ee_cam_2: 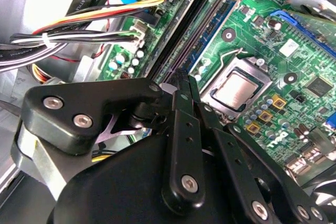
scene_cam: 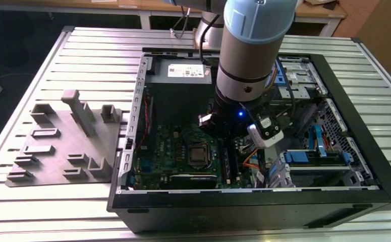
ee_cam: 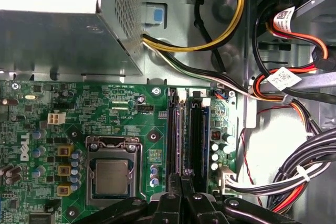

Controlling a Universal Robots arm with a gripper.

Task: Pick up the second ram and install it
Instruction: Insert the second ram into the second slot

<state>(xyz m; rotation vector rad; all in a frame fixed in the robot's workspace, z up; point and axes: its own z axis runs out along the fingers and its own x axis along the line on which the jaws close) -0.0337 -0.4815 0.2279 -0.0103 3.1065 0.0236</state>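
The black linkage gripper (ee_cam: 182,178) hung low inside the open black PC case (scene_cam: 356,151), fingers pinched together partway along the two long black memory slots (ee_cam: 186,129) on the green motherboard (ee_cam: 131,108). I'd guess it was lined up like that to press straight down along a slot. Couldn't tell the second ram apart from the slots, or whether its edge sat between the fingers. The white sticker (scene_cam: 185,70) on the grey power supply (scene_cam: 178,93) had print too small to read

A robotics lab or workshop: an opened computer case (scene_cam: 263,201) lies on a slatted metal desk (scene_cam: 47,212); a grey fixture tray (scene_cam: 67,146) sits beside it; wooden benches (scene_cam: 114,7) stand behind.
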